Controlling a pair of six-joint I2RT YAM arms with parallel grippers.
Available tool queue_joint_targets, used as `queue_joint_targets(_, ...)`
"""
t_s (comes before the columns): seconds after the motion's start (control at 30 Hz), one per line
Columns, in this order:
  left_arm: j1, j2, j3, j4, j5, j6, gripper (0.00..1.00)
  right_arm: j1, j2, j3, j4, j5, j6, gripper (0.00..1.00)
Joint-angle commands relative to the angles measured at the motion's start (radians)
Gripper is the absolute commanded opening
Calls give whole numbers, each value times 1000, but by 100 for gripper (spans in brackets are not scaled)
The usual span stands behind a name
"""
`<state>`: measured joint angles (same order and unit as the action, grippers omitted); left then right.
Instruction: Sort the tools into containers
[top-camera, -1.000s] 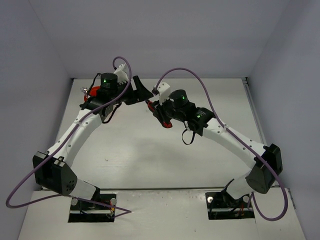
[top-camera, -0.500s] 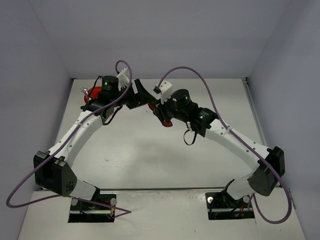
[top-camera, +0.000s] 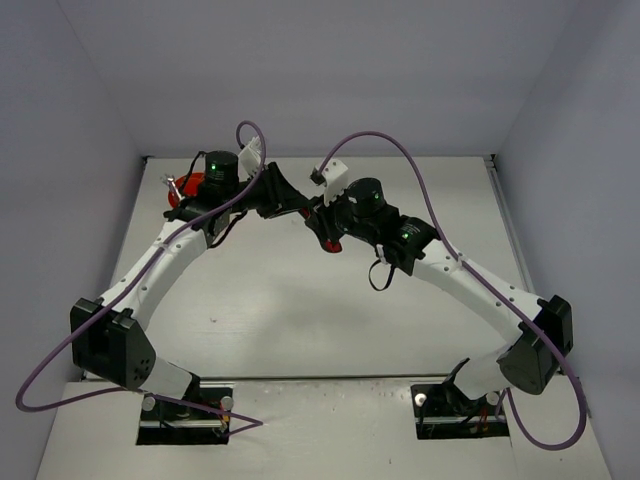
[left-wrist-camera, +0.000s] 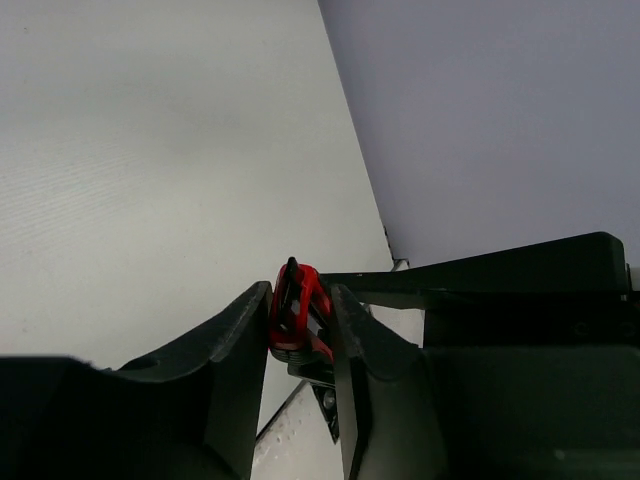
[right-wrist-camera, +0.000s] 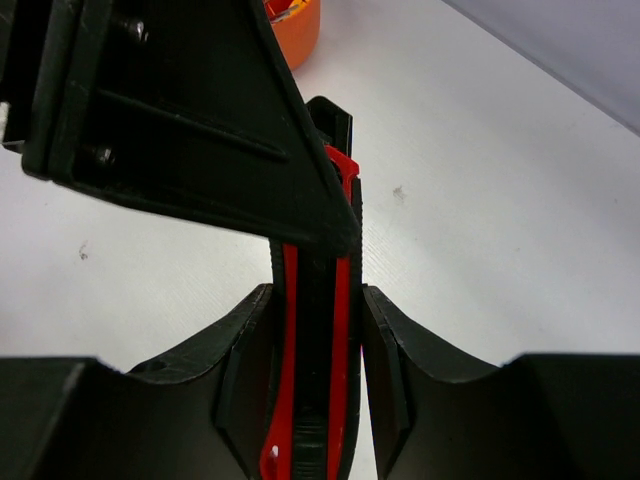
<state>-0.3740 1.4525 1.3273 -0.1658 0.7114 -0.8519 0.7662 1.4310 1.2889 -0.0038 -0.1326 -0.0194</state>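
A red-black handled tool (right-wrist-camera: 318, 330) is gripped lengthwise by my right gripper (right-wrist-camera: 316, 292), which is shut on it. Its far end (left-wrist-camera: 295, 310) sits between the fingers of my left gripper (left-wrist-camera: 300, 292), which is closing on that end. In the top view the two grippers meet nose to nose at the back middle of the table, left gripper (top-camera: 298, 203) against right gripper (top-camera: 318, 214), with a red bit of the tool (top-camera: 333, 246) showing under the right wrist. The orange-red tub (top-camera: 184, 190) stands at the back left behind the left arm, a thin silver wrench (top-camera: 172, 183) poking from it.
The tub's rim (right-wrist-camera: 297, 28) shows at the top of the right wrist view, beyond the left gripper's black body. Grey walls close in the table on three sides. The left arm's purple cable (top-camera: 250, 135) loops above the wrists.
The left gripper moved right toward the right gripper and its jaws are closing on the tool's free end. The right gripper kept its hold and shifted slightly up.
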Motion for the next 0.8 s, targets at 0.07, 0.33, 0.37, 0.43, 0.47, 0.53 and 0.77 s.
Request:
queue_joint_targets(0.07, 0, -19, 16, 94, 50, -1, 6, -5, -49, 1, 100, -3, 18, 2)
queue_joint_targets(0.33, 31, -24, 29, 94, 49, 41, 0, -5, -58, -3, 100, 28, 19, 54)
queue_joint_targets(0.37, 54, -26, 40, 85, 48, 57, 0, -5, -64, -6, 100, 45, 19, 69)
queue_joint_targets(0.43, 95, -24, 68, 49, 46, 88, 0, -7, -75, -15, 98, 68, 27, 83)
queue_joint_targets(0.47, 131, -24, 83, 24, 43, 114, 0, -8, -84, -19, 98, 85, 39, 86)
queue_joint_targets(0.53, 187, -23, 119, -26, 20, 169, 0, -13, -106, -35, 96, 100, 51, 93)
queue_joint_targets(0.77, 296, 36, 350, -274, -222, 493, 0, -32, -228, -123, 79, 195, 63, 99)
